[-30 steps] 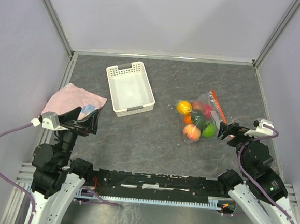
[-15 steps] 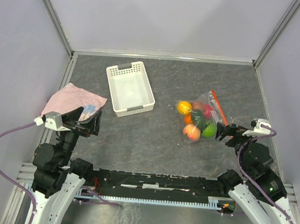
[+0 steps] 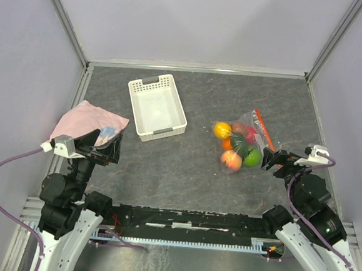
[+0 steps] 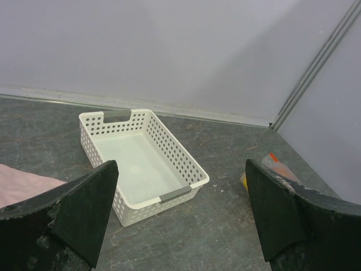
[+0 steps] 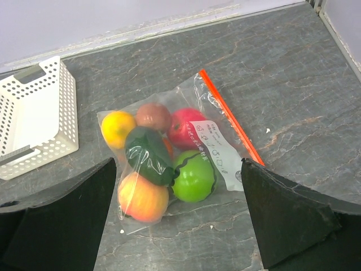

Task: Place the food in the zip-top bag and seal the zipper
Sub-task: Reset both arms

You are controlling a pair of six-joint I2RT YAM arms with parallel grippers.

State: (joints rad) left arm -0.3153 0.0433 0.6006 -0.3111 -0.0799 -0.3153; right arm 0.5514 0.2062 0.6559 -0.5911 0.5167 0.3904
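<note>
From above there are two arms. The left gripper (image 3: 105,147) hangs with its jaws spread wide by the near edge of one pink cloth (image 3: 82,120). The right gripper (image 3: 269,160) is just as wide and grips nothing. It is held high up, short of the one zip-top bag (image 3: 258,136), which lies on the grey table (image 3: 190,174) to the right of one white perforated basket (image 3: 157,105).

The left wrist view shows two parted fingers framing the basket, with a corner of cloth at the left and a sliver of the bag at the right.

In the right wrist view the food lies inside the bag, seven pieces in all:
- yellow (image 5: 117,127)
- brownish (image 5: 153,116)
- red-pink (image 5: 185,127)
- dark green (image 5: 148,155)
- bright green (image 5: 194,176)
- peach (image 5: 142,197)
- an orange sliver (image 5: 168,147)

One zipper (image 5: 228,116) runs along the bag's right edge. I cannot tell whether it is sealed.
</note>
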